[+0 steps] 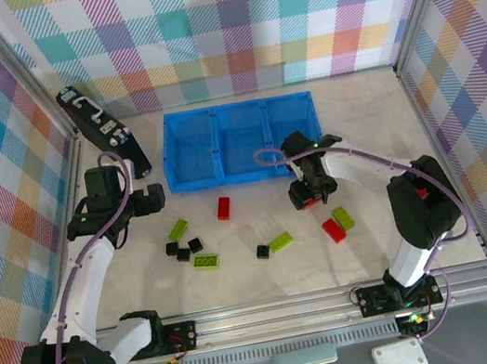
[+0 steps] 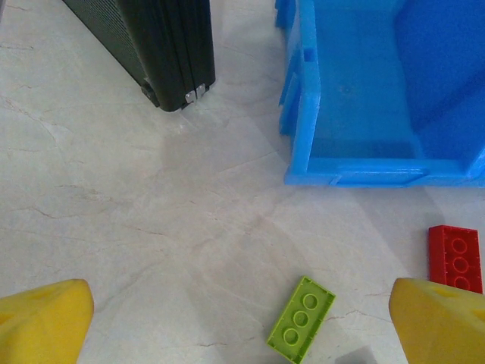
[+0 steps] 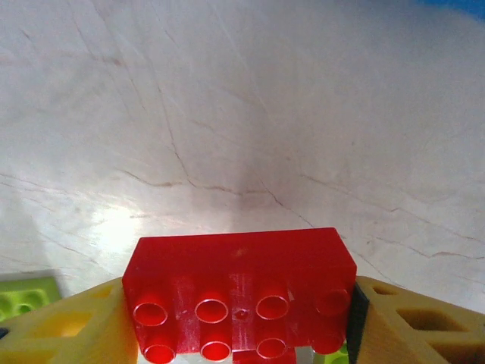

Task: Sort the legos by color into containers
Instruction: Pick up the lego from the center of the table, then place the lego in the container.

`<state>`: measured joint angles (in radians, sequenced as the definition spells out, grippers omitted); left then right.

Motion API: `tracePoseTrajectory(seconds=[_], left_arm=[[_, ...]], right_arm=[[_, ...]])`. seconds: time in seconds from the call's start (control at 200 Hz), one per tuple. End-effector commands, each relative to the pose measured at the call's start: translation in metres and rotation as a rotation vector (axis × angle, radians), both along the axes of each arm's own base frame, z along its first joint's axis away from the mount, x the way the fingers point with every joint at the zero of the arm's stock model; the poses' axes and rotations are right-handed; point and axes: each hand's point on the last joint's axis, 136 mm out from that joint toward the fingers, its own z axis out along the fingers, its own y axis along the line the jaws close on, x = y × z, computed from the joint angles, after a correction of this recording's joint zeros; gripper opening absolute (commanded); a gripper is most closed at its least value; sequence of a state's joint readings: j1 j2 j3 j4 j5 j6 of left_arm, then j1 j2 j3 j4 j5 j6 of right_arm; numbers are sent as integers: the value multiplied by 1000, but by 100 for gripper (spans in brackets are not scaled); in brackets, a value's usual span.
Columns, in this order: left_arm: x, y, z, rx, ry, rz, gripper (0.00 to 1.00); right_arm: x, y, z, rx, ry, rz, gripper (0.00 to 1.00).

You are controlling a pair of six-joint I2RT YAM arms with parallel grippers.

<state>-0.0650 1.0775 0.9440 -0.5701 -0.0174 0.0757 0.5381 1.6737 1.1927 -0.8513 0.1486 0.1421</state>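
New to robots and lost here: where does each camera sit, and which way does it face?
Top external: above, behind the arms, looking down on table and blue bin.
Left wrist: on the left arm, looking down past the open left gripper.
Right wrist: on the right arm, close on the right gripper's red brick.
Top and left wrist share the bin and a lime brick.

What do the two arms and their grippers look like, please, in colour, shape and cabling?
Both have white links between black joint housings: the left arm and the right arm. A lilac cable loops along each. The left gripper and right gripper have black bodies and chunky yellow fingers.
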Motion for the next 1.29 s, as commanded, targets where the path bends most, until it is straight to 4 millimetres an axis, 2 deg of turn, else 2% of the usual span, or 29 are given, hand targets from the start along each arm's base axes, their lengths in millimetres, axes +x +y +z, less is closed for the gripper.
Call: tracePoseTrajectory(seconds=[0.0, 0.325, 0.53, 0.82, 0.97, 1.29], left_arm=[[0, -1, 5, 7, -27, -7, 100], [-2, 1, 7, 17, -34, -3, 100], [-2, 0, 6, 14, -33, -7, 100], [-1, 0, 5, 11, -31, -8, 100], [-1, 0, 2, 12, -24, -7, 100], [1, 1, -1, 18, -17, -1, 100]], right_arm=[[6, 8, 24, 41, -34, -25, 64], [63, 19, 57, 96, -130, -105, 64], [103, 21, 64, 161, -155, -185, 63], [161, 18, 59, 215, -180, -255, 63], [190, 10, 52, 220, -192, -286, 62], [246, 8, 28, 219, -230, -307, 62]])
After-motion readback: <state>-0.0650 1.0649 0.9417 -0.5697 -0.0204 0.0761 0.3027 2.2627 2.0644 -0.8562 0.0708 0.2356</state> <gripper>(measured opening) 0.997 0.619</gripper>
